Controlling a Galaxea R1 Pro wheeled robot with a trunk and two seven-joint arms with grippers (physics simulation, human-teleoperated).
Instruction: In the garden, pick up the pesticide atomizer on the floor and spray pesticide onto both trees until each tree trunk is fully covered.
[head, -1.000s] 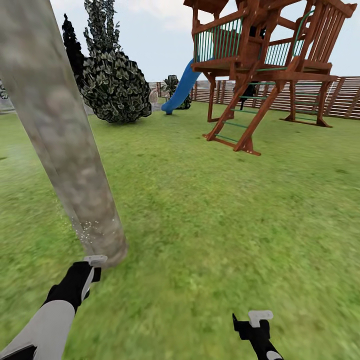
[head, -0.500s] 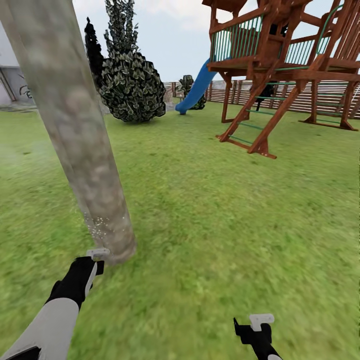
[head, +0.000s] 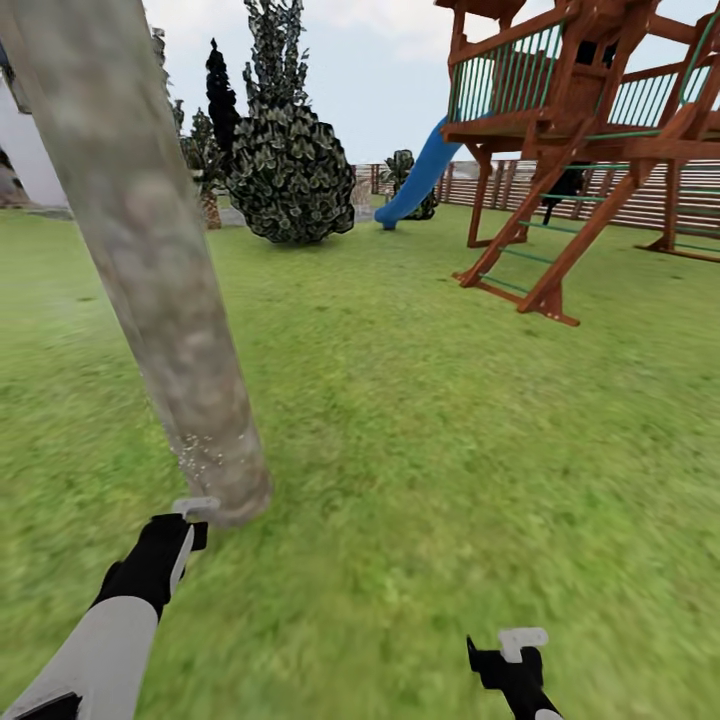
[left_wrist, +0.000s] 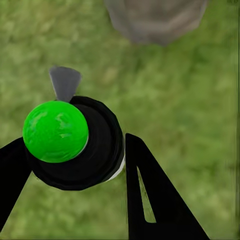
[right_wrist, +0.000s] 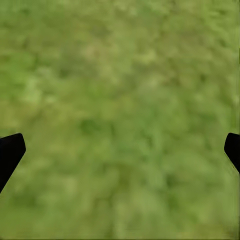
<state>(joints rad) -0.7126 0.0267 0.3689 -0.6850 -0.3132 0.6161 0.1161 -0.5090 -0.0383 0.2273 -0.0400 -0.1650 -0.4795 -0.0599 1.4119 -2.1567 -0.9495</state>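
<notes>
Setting: green grass lawn ringed by a brown slatted fence, with a red-brown wooden play tower far off.
Left gripper: your black fingers pinch the black, green-capped pesticide atomizer, its grey nozzle leading.
Trunk: the thick mottled grey-tan tree trunk stands just ahead of those fingertips, its long axis upright; white specks dot its base.
Right gripper: your fingers are spread wide over bare grass, well apart from the trunk.
Nearer arm: left.
</notes>
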